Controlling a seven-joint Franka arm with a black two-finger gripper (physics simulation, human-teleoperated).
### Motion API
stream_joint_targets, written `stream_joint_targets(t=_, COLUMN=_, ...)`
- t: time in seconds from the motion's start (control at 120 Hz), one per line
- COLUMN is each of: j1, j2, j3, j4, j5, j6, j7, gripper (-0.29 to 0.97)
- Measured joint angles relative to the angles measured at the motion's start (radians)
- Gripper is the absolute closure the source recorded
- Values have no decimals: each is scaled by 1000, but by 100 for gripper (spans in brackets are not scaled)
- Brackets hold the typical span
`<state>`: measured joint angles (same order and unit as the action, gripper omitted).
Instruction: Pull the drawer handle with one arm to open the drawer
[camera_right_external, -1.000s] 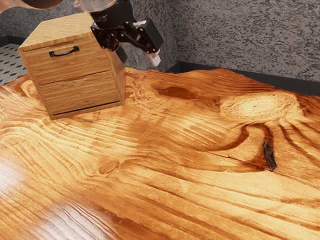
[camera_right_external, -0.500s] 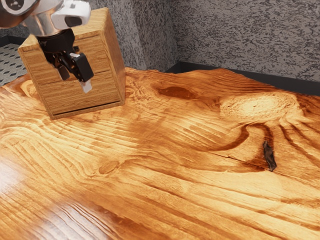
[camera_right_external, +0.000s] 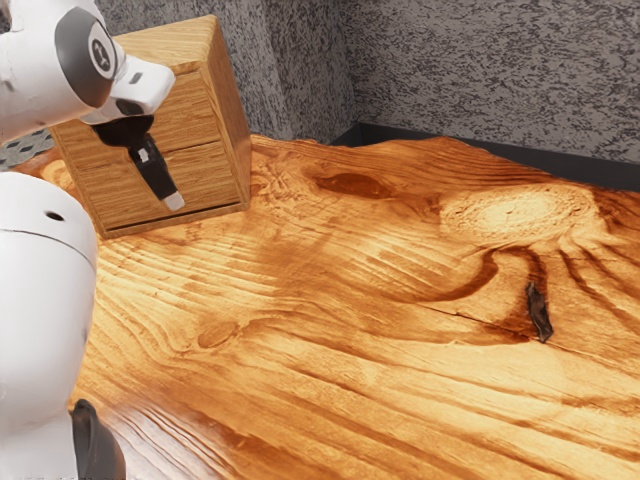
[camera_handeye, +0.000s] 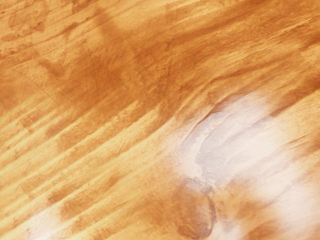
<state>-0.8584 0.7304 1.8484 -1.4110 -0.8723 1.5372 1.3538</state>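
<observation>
One second on, the arm (camera_right_external: 45, 60) has swung across the cabinet's (camera_right_external: 218, 90) front and the claw (camera_right_external: 170, 196), open or closed nobody can tell, hangs low before the shut drawer (camera_right_external: 190, 114) at the worktop's (camera_right_external: 380, 300) back corner, so no pull has begun.

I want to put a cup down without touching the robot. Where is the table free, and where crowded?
The table is bare from the drawer cabinet across to the exterior view's right edge and back to the grey wall. Crowded at the exterior view's left: the gripper hangs before the cabinet's front, and the arm stands over the table there.
</observation>
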Motion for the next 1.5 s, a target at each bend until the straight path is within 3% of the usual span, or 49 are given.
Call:
stream_joint_targets(t=0.225, j1=328, j2=-22, j3=-208, j4=204, j5=-50, j6=114, j7=405, gripper=1)
stream_joint_targets(t=0.542, j1=529, j2=-34, j3=-244, j4=252, j5=-154, j6=212, j7=737, gripper=1)
stream_joint_targets(t=0.667, j1=539, j2=-31, j3=-254, j4=251, j5=-169, j6=242, j7=773, gripper=1)
stream_joint_targets(t=0.833, j1=639, j2=-30, j3=-319, j4=252, j5=-177, j6=297, j7=809, gripper=0)
stream_joint_targets(t=0.975, j1=662, j2=-30, j3=-334, j4=253, j5=-174, j6=351, j7=805, gripper=0)
stream_joint_targets(t=1.05, j1=720, j2=-31, j3=-415, j4=267, j5=-175, j6=385, j7=799, gripper=0)
stream_joint_targets(t=1.15, j1=874, j2=-25, j3=-579, j4=374, j5=-175, j6=435, j7=789, gripper=0)
stream_joint_targets(t=1.35, j1=943, j2=-22, j3=-627, j4=412, j5=-178, j6=508, j7=737, gripper=0)
stream_joint_targets(t=1.5, j1=1010, j2=5, j3=-711, j4=438, j5=-179, j6=561, j7=676, gripper=0)
